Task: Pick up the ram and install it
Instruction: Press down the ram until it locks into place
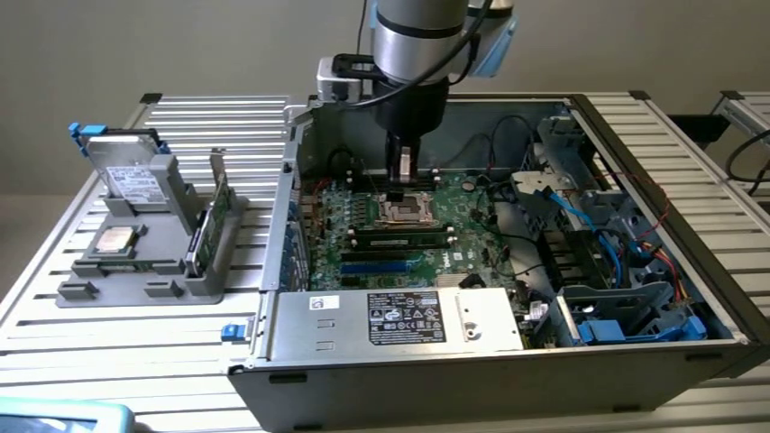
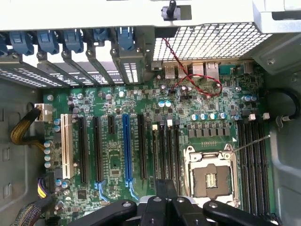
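Black two-finger gripper [image 1: 405, 178] closed, empty, hanging over the motherboard's silver processor socket [image 1: 402, 210]. Long green ram stick [image 1: 401, 241] sits in a black slot just beside the socket. Judgement: confirm both ends seated evenly.

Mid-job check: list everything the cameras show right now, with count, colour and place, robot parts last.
computer case: one, grey, open, middle of the exterior view.
motherboard: one, green, on the case floor.
processor socket: one, silver frame, empty, on the motherboard under the gripper.
ram: one stick, green with black chips, seated in a slot just in front of the socket in the exterior view.
power supply: one, silver with a label, front of the case.
parts holder: one, grey, on the table at the exterior view's left.
hard drive: one, silver, upright in the holder.
processor chip: one, silver, flat on the holder.
expansion card: one, green, on edge in the holder.
gripper: one, black, shut, empty, above the socket.
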Action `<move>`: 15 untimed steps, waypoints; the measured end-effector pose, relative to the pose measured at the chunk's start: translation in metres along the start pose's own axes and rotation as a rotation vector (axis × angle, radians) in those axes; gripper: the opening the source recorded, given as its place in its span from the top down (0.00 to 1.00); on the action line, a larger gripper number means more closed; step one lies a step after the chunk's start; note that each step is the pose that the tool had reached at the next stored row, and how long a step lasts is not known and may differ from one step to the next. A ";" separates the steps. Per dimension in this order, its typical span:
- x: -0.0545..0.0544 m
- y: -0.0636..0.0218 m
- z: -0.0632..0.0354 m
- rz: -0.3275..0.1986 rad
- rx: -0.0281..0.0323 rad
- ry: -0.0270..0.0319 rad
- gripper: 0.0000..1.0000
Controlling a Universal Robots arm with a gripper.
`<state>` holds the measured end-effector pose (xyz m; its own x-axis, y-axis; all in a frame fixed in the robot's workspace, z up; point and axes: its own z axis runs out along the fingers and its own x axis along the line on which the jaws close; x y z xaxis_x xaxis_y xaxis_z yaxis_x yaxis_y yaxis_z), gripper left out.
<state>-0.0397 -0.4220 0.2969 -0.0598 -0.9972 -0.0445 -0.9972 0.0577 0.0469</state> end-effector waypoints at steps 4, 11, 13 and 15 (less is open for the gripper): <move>0.000 -0.0001 0.0001 -0.032 0.0228 -0.0015 0.89; 0.001 -0.0001 0.0009 -0.032 0.0276 -0.0016 0.89; 0.001 -0.0001 0.0010 -0.032 0.0276 -0.0015 0.89; 0.001 -0.0001 0.0011 -0.032 0.0276 -0.0015 0.89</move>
<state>-0.0397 -0.4225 0.2959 -0.0279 -0.9985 -0.0471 -0.9995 0.0271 0.0179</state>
